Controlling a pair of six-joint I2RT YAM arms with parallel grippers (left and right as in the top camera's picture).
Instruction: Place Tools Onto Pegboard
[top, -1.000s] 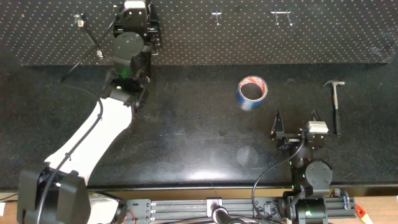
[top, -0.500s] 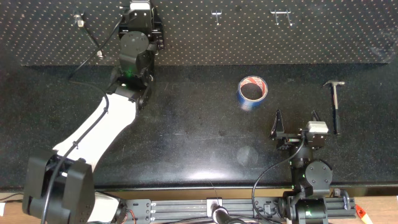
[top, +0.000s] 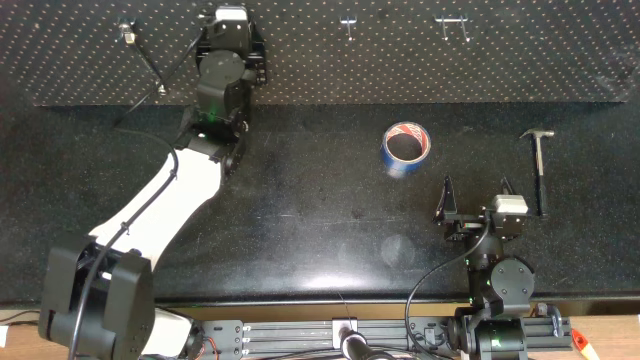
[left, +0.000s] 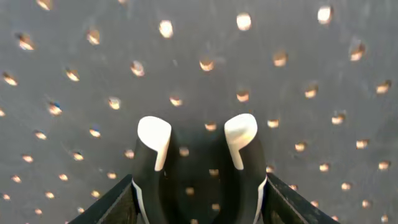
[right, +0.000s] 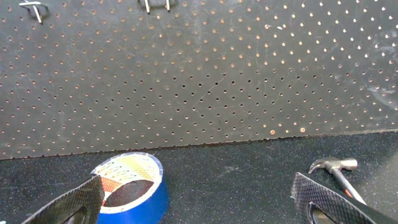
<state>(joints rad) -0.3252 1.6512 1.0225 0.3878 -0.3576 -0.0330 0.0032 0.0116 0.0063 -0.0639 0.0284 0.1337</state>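
My left gripper (top: 232, 28) is up against the black pegboard (top: 400, 60), left of its middle. Its fingers hold a tool with white-tipped black handles close to the holes. A slender black tool (top: 145, 60) hangs slanted on the board's left part. The blue tape roll (top: 406, 147) and a hammer (top: 540, 170) lie on the dark table at the right. My right gripper (top: 478, 197) rests open, short of both; from its wrist the tape roll (right: 127, 186) and the hammer head (right: 333, 166) sit ahead of the spread fingers (right: 199, 211).
Two metal hooks (top: 348, 24) (top: 452, 26) stick out of the pegboard's upper right part, also seen from the right wrist as hooks (right: 155, 5) (right: 32, 7). A thin cable (top: 125, 115) runs below the hanging tool. The table (top: 300, 200) between the arms is bare.
The left arm has lowered its gripper a little and moved it slightly right. The right arm, tape and hammer have stayed put.
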